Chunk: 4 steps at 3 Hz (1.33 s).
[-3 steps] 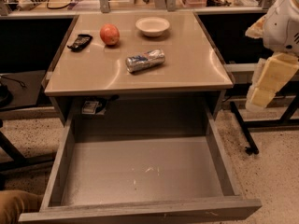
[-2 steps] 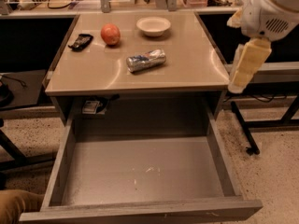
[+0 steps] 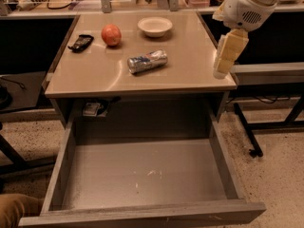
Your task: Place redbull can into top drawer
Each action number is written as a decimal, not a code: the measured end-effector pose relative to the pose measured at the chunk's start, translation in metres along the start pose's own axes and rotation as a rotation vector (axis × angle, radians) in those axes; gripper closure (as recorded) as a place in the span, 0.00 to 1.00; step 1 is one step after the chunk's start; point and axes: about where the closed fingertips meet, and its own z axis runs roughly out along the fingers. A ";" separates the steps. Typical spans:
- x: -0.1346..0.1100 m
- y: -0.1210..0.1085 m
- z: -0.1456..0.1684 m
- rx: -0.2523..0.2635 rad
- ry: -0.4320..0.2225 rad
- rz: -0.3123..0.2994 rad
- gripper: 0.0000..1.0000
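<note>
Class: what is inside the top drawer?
Only a small white and black item at the far left shows on the top drawer's scuffed grey bottom; the tabletop hides its rear. The redbull can lies on that tabletop, the gripper at its right edge.

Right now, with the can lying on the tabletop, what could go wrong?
The redbull can lies on its side, so a nudge from the gripper, hanging over the table at its right edge and apart from the can, might roll it. The orange-red fruit and white bowl sit close behind the can and could be bumped. A release short of the top drawer could drop the can on the floor.
</note>
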 end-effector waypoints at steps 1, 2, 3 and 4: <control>-0.005 -0.024 0.016 0.039 -0.032 -0.008 0.00; -0.020 -0.058 0.048 0.057 -0.097 -0.051 0.00; -0.048 -0.089 0.102 0.020 -0.191 -0.101 0.00; -0.052 -0.090 0.108 0.014 -0.196 -0.112 0.00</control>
